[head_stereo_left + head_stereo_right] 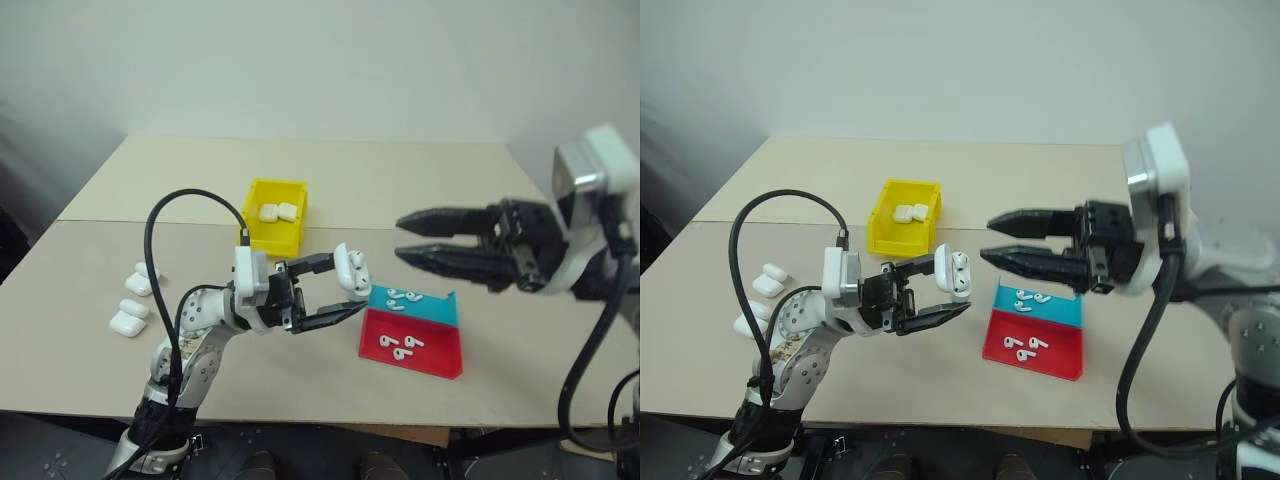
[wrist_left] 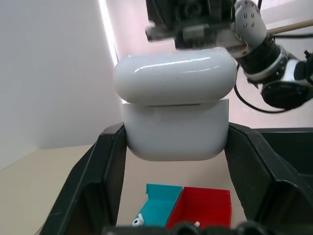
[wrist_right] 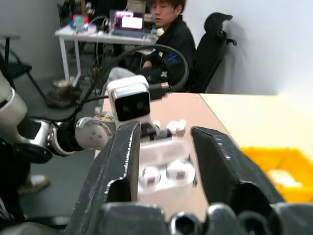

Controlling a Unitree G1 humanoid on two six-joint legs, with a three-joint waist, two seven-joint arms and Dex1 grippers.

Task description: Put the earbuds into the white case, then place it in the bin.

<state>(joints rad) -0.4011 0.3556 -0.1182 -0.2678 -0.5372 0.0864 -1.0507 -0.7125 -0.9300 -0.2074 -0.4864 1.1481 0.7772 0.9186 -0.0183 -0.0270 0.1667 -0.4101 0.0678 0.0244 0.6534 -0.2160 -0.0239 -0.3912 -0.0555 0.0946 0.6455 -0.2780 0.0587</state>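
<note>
The left hand is clamped on the white case, which is held up off the bench with its lid flipped open. In the right wrist view two earbuds are seen seated in the open case. The right hand is held level just beyond the case on its open side, its fingers apart with nothing between them.

Judged done: earbuds loaded into this case. Judged left: lid to be shut, then the case carried to the bin, which stands on the far side of the left hand and already holds two closed cases.

More loose earbuds are seen in the red-and-teal tray, below the gap between the two hands. Spare cases lie near the left arm's elbow.
</note>
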